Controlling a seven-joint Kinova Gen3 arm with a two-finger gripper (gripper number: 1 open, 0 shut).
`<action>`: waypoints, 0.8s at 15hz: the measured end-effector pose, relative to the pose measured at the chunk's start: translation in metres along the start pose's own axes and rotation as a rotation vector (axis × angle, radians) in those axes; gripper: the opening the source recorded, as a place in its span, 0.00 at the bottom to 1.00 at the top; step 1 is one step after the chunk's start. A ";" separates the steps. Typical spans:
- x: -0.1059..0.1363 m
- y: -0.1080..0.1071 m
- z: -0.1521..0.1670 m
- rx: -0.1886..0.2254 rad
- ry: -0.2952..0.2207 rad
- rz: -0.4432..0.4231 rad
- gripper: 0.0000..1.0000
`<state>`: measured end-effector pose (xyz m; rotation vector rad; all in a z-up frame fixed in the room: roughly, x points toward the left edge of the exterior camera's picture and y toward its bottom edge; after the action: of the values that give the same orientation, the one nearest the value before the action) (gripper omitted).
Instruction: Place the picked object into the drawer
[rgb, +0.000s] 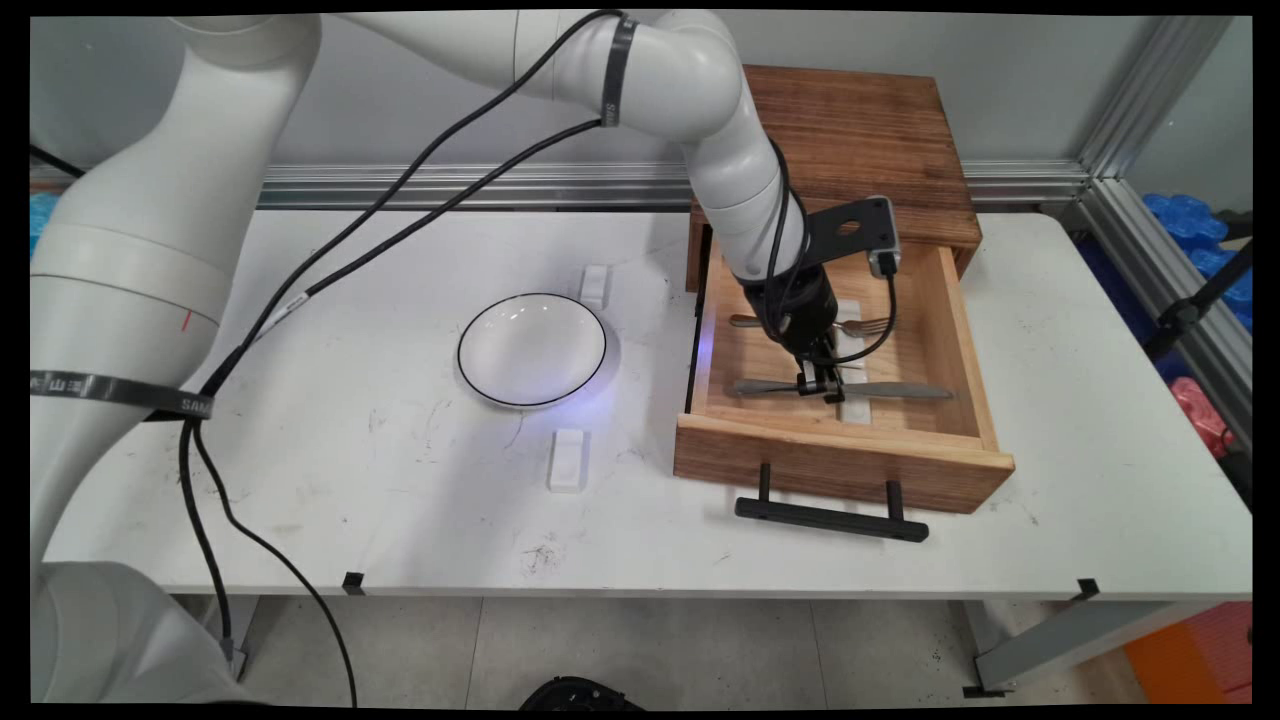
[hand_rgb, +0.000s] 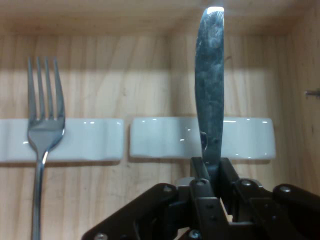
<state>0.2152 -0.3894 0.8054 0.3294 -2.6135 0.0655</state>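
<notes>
Black two-finger gripper (rgb: 820, 384): you are seeing it clamping the grey metal table knife (hand_rgb: 210, 100).
Knife position: lying across a white ceramic rest (hand_rgb: 200, 137) inside the open wooden drawer (rgb: 845, 455).
Neighbour: silver metal fork (hand_rgb: 44, 125) is resting beside it.

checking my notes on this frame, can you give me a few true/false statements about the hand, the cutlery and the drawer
1. The hand is closed on the knife. True.
2. The fork lies on the plate. False: the fork lies in the open drawer, across a white rest; nothing lies in the plate.
3. The knife lies across a white rest of its own. True.
4. The drawer is pushed shut. False: it is pulled out, with its black handle toward the table's near edge.
5. The plate stands inside the drawer. False: it stands on the table, to the drawer's left in the main view.
</notes>
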 end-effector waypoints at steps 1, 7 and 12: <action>0.000 0.000 0.000 0.000 0.001 0.000 0.00; -0.002 0.003 0.003 0.001 0.006 0.002 0.00; -0.005 0.003 0.005 0.006 0.009 0.006 0.00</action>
<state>0.2168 -0.3862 0.7988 0.3232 -2.6054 0.0771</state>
